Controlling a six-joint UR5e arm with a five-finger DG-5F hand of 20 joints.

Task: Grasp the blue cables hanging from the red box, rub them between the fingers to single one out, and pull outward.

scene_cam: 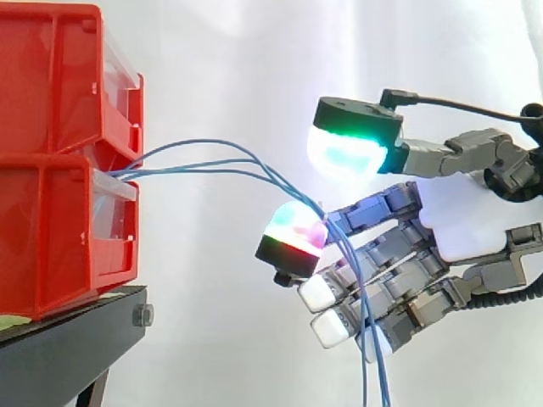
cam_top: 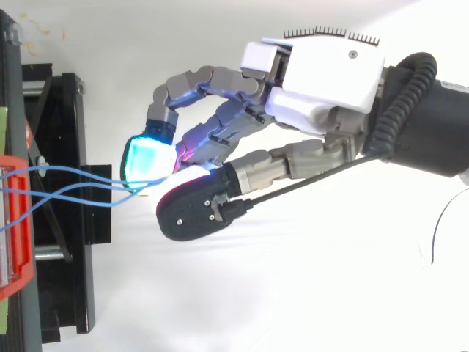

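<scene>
Side view: robot hand (scene_cam: pixel 462 225) (cables (scene_cam: pixel 254 161) across).

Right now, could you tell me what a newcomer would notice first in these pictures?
Most likely the robot's hand at the right, glowing green and red before the white curtain. Next, the blue cables arch out of the stacked red boxes at the left, reach the hand and hang down past it. The boxes sit on a black stand.
</scene>
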